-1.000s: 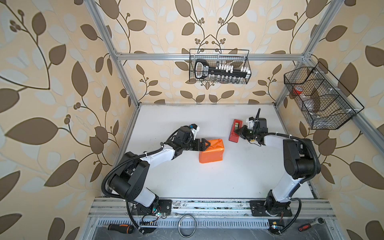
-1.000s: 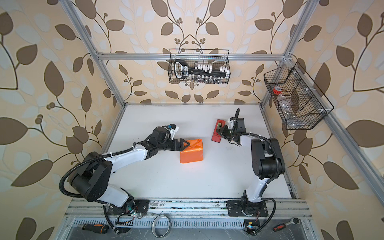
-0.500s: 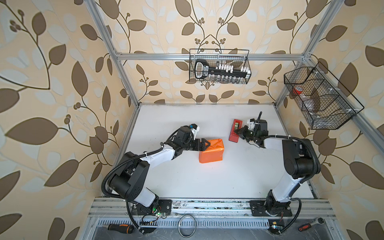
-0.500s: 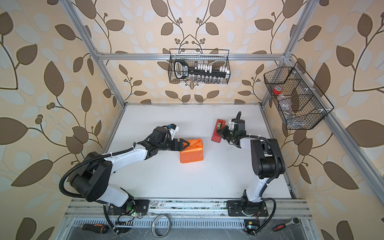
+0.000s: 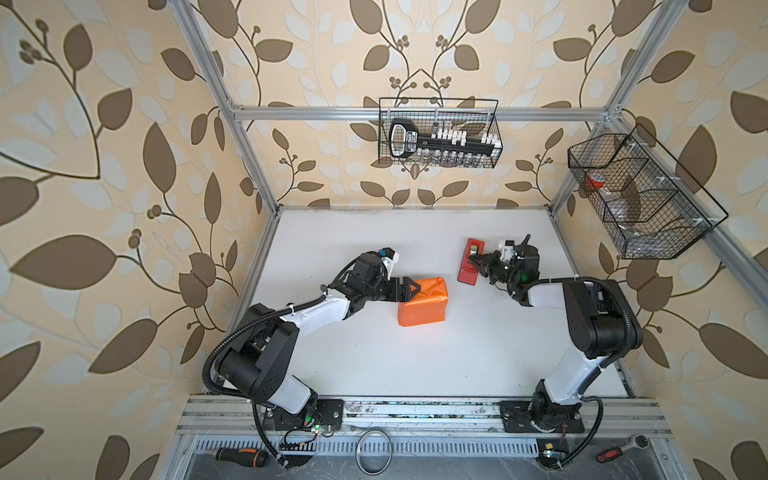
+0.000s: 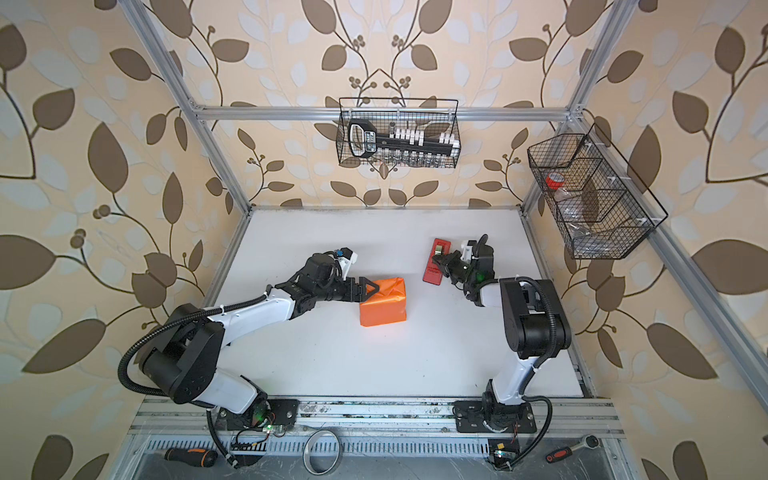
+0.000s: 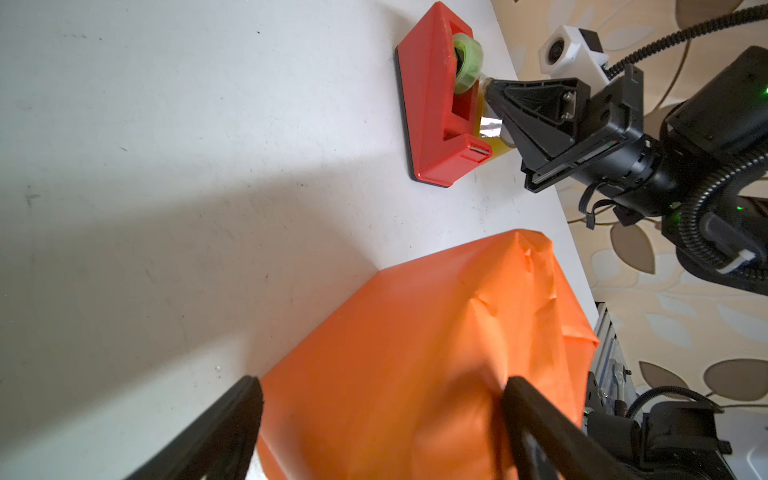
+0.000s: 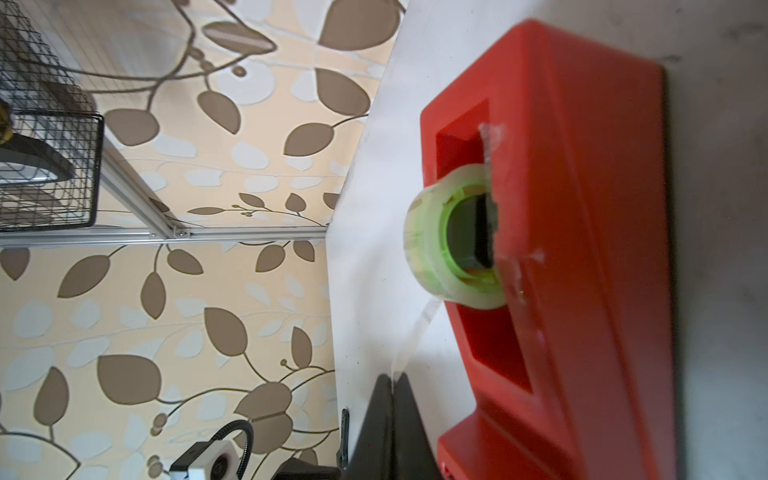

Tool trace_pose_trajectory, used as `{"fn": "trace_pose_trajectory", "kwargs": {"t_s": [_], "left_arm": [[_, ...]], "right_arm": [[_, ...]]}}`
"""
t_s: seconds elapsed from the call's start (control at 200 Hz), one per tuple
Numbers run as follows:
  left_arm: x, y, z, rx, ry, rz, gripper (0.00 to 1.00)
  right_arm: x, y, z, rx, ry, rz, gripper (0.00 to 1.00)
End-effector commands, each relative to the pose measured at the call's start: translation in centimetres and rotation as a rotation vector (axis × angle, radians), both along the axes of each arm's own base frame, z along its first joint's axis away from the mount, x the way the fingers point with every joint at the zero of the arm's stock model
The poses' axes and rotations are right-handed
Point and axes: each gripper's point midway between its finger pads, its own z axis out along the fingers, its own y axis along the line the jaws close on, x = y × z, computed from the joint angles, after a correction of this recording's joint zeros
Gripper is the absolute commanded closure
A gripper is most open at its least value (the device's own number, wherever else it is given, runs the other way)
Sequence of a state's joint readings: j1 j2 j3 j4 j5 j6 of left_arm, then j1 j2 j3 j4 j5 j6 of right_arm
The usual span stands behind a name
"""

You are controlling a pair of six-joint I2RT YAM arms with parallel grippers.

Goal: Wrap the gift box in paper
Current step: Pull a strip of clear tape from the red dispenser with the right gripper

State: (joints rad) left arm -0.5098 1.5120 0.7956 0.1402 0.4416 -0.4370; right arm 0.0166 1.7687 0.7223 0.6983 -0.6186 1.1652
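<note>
The gift box is hidden inside the orange paper [image 5: 424,303] [image 6: 384,302] [image 7: 415,353], which lies folded round it as a parcel mid-table. My left gripper [image 5: 411,289] [image 6: 370,291] [image 7: 380,386] is open wide and straddles the parcel's left end. One of its fingers [image 7: 515,395] presses into a creased fold. My right gripper [image 5: 471,261] [image 6: 436,259] [image 8: 392,378] is shut on the clear tape strip [image 8: 415,336]. That strip runs from the green-cored roll [image 8: 449,245] in the red tape dispenser [image 5: 467,272] [image 6: 434,270] [image 7: 432,108].
A wire basket [image 5: 440,133] with a tool set hangs on the back wall, and another wire basket [image 5: 640,195] hangs on the right wall. A screwdriver [image 5: 241,455], a metal ring [image 5: 374,451] and a ratchet [image 5: 623,451] lie in front of the rail.
My right gripper's jaws have closed the last bit onto the tape strip beside the dispenser. The left arm and the parcel have not visibly moved.
</note>
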Motion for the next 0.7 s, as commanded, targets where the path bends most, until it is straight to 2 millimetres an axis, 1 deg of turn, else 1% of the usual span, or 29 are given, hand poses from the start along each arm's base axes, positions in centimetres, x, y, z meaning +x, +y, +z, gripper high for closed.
{"fn": "trace_pose_trajectory", "kwargs": {"t_s": [0.0, 0.235, 0.415, 0.59, 0.695], "left_arm": [[-2.2, 2.3, -5.0, 0.15, 0.122, 0.02, 0.09], [-2.2, 2.3, -5.2, 0.154, 0.126, 0.019, 0.09], [-2.2, 2.3, -5.3, 0.155, 0.126, 0.018, 0.09], [-2.2, 2.3, -5.2, 0.155, 0.123, 0.019, 0.09], [-2.2, 2.3, -5.2, 0.154, 0.123, 0.019, 0.09]], "right_arm": [[-1.2, 1.4, 2.7, 0.073, -0.067, 0.052, 1.0], [-4.0, 1.8, 1.2, 0.083, -0.032, 0.049, 1.0], [-6.0, 2.2, -0.8, 0.049, 0.014, 0.049, 1.0], [-6.9, 2.5, -2.8, 0.011, 0.055, 0.048, 1.0], [-7.1, 2.2, -4.5, -0.03, 0.096, 0.037, 1.0]]}}
